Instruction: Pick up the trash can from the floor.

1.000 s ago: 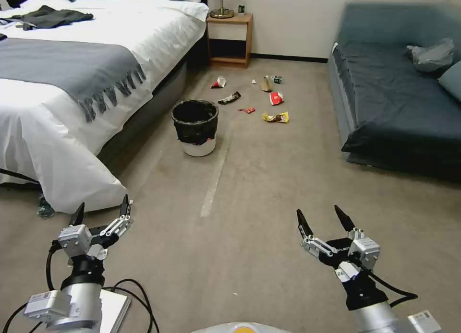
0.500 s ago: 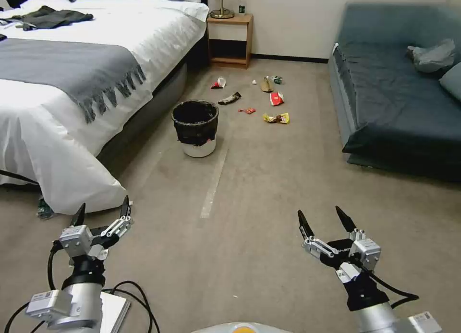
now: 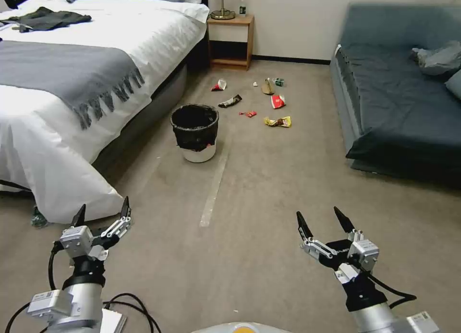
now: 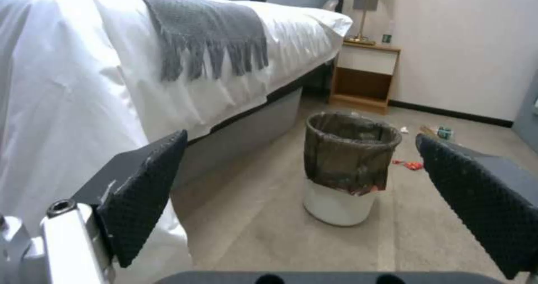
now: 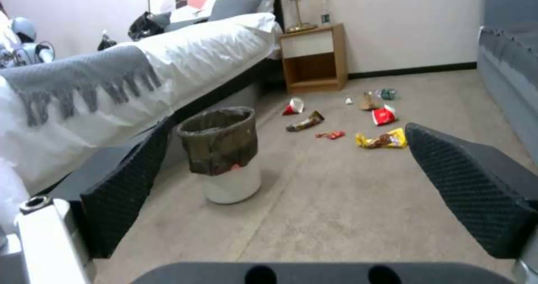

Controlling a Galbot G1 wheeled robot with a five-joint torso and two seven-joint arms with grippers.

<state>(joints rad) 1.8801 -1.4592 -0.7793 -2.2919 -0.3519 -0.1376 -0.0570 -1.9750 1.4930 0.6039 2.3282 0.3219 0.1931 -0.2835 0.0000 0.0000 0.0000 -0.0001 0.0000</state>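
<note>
the trash can (image 3: pixel 195 133) stands upright on the floor (image 3: pixel 269 189), a small white bin with a crinkled black liner folded over its rim, close beside the foot end of the bed (image 3: pixel 72 98). a pale strip of tape (image 3: pixel 214 186) runs along the carpet from just beside the can toward the robot. beyond the can, scattered litter (image 3: pixel 261 102) lies on the carpet: a red-and-white cup, dark and yellow wrappers, and a few smaller scraps, in front of a wooden nightstand (image 3: pixel 229 40) against the wall. a dark blue sofa (image 3: pixel 398 93) fills the robot's right side. well apart from the can, both arms are held low and near the robot. the left gripper (image 3: pixel 102 212) hovers by the bed's white corner, its jaws spread wide and holding nothing; in the left wrist view the can (image 4: pixel 347 166) sits between its two black padded fingers (image 4: pixel 143 191). the right gripper (image 3: pixel 321 221) hangs over bare carpet, jaws likewise released and empty.
</note>
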